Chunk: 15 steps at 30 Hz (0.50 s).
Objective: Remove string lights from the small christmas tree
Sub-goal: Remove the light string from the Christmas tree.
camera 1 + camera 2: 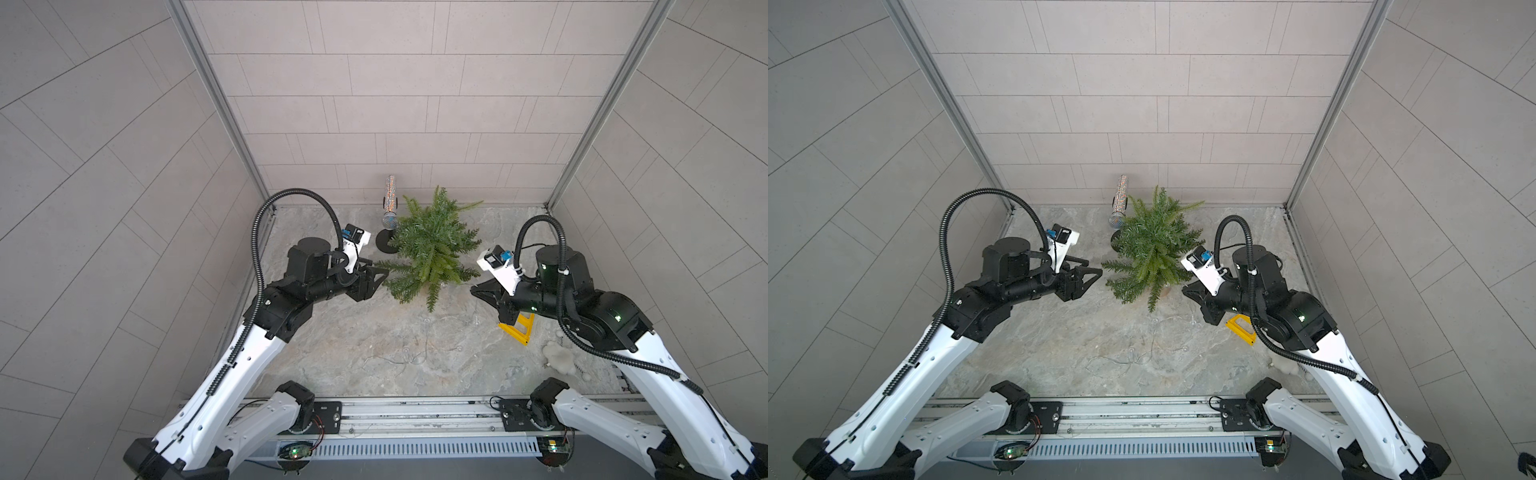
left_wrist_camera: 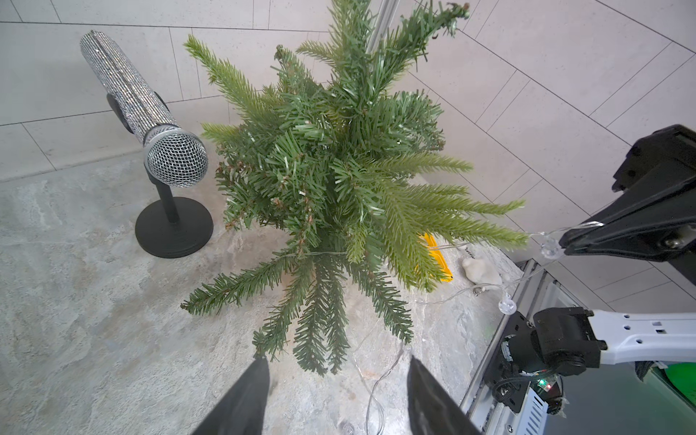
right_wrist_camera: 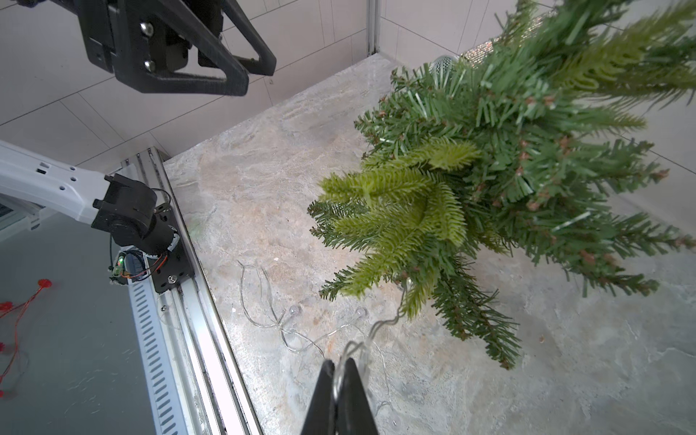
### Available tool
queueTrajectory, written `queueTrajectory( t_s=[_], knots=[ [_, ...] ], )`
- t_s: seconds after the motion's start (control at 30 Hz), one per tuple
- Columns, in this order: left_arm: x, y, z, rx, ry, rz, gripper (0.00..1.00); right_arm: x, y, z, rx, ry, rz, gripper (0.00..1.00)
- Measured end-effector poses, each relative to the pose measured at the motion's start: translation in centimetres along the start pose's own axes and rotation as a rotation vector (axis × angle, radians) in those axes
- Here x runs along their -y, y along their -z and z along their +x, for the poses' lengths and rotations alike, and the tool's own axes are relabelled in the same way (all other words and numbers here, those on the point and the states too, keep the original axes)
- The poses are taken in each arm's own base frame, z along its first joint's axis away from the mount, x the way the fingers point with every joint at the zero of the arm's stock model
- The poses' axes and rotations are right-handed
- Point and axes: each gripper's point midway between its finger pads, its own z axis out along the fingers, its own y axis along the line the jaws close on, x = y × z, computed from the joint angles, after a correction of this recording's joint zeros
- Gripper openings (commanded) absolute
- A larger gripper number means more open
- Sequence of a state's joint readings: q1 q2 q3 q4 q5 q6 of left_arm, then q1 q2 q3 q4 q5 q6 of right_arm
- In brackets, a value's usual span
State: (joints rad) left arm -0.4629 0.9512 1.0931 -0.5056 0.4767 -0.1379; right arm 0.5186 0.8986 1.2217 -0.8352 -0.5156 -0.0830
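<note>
The likeliest trouble is the small christmas tree (image 1: 432, 249) tipping or sliding. A strand of the string lights (image 3: 380, 324) is running from the right gripper (image 3: 341, 376) in under the lowest branches. It looks to be catching there, so a straight pull away would be dragging the light tree rather than freeing the wire.

Nothing is steadying the tree. The left gripper (image 2: 337, 373) is hovering with its jaws apart and empty, just off the branch tips at about 8 o'clock from the tree in a top view, touching nothing. If the tree were toppling towards 10 o'clock, it would be striking the glittery microphone (image 1: 390, 203), which is standing right against the foliage. Other risks are a bulb snagging in the needles, and the very thin wire slipping out of the grip or snapping under a sharp tug.

The right gripper is pinching shut on the wire, with small loops of it bunching just beyond the fingertips. In a top view it is sitting at about 4 o'clock from the tree, close to the branch tips. The held strand is leading off from it towards 10 o'clock into the foliage. The rest of the lights is lying in a loose tangle on the table (image 1: 332, 332) at 6 o'clock from the tree, between the two arms.
</note>
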Motion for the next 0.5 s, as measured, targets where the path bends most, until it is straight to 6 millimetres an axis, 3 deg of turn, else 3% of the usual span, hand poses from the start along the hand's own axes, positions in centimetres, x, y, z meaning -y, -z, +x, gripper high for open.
queueTrajectory(
  t_s=[0.33, 0.5],
  knots=[
    [0.3, 0.5, -0.2, 0.014, -0.005, 0.003, 0.62, -1.6, 0.4, -3.3, 0.052, 0.050, -0.092, 0.00],
    [0.3, 0.6, -0.3, 0.018, -0.007, 0.004, 0.62, -2.3, -0.1, -3.7, 0.048, 0.061, -0.127, 0.00]
  ],
)
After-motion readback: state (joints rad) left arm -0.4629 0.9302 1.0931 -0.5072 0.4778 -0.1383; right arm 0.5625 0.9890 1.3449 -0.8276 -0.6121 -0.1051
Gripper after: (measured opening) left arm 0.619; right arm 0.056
